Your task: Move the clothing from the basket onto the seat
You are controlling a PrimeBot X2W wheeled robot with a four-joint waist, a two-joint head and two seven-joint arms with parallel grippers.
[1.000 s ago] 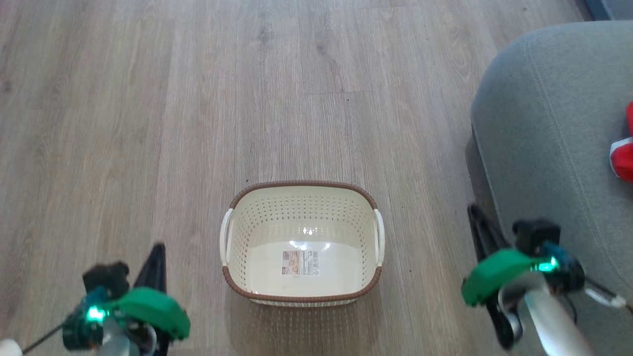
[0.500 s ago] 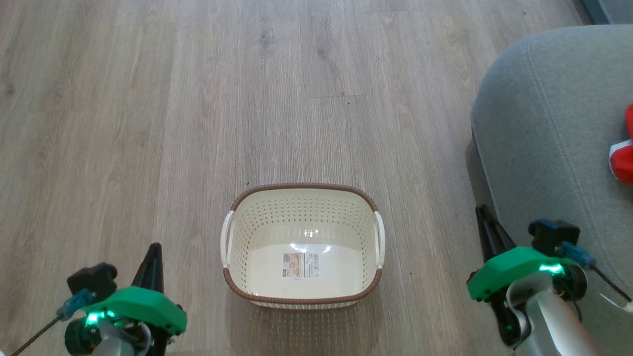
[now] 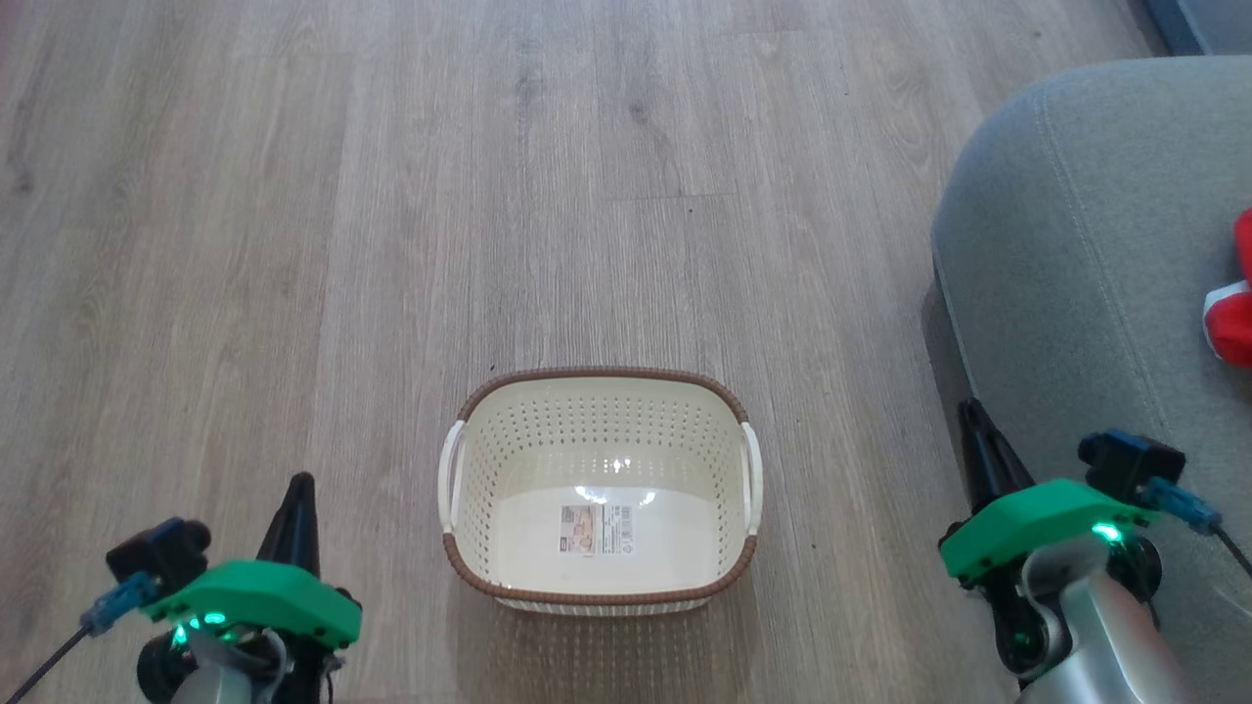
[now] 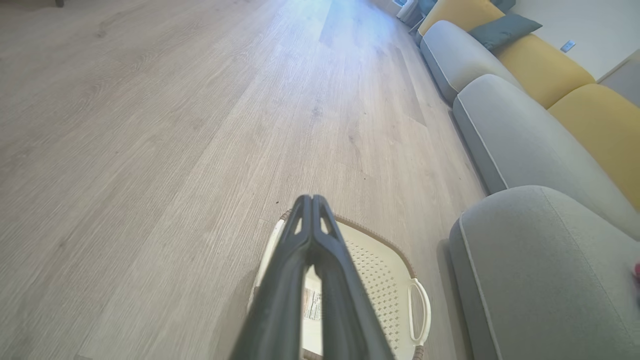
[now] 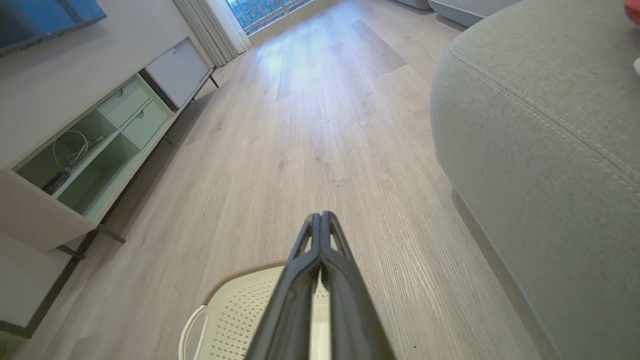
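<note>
Left gripper point(image 3: 300, 484) pinched shut on nothing, basket point(image 3: 599, 375) sits empty mid-floor, right gripper point(image 3: 969, 409) closed and empty too, and on the seat point(image 3: 1076, 244) lies the red clothing point(image 3: 1234, 328), probably soft, light stuff you'd pinch by a bunched fold.

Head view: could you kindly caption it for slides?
Empty basket between shut left gripper and shut right gripper; red clothing on grey seat.
</note>
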